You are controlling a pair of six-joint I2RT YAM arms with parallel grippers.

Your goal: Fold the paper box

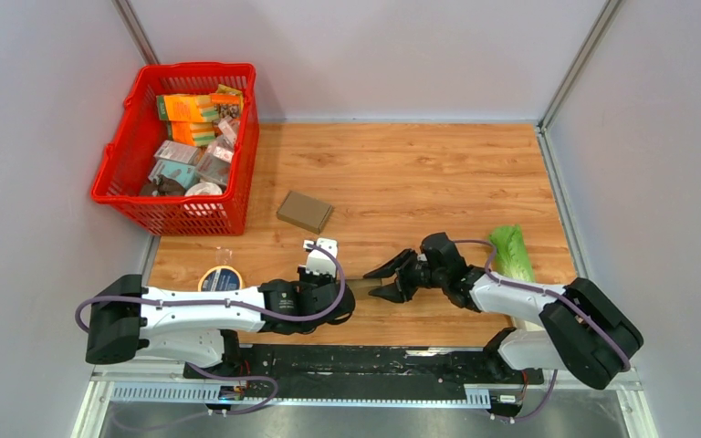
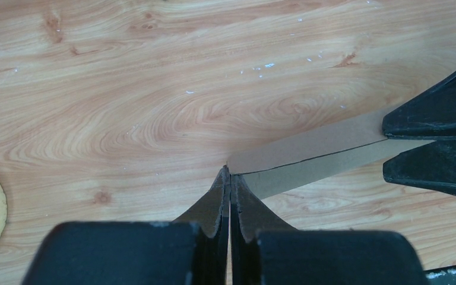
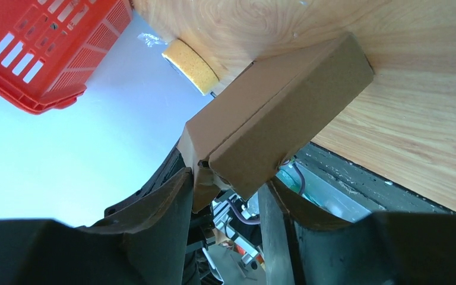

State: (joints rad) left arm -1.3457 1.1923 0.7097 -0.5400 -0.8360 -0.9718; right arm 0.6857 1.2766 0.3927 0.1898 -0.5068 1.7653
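A red basket (image 1: 192, 214) stands left, a flat carton (image 1: 305, 211) near it. The left gripper (image 2: 230, 234) pinches the box (image 3: 285, 113) at the wood table's (image 1: 420, 173) near edge. The right gripper (image 3: 227, 183) is half wide around its other end; I can't tell if it grips. Greens (image 1: 511, 251) lie far right. The top view barely shows the box.

We see a pale grey back wall (image 1: 374, 55) across the top of the overhead frame, with matching grey side panels at the left (image 1: 36, 137) and right (image 1: 657, 137). Slim metal posts (image 1: 137, 32) slant along the corners at upper left and upper right. The light-wood tabletop (image 1: 420, 173) fills the centre, evenly lit, its grain swirling. A black rail (image 1: 374, 360) edges the bottom.
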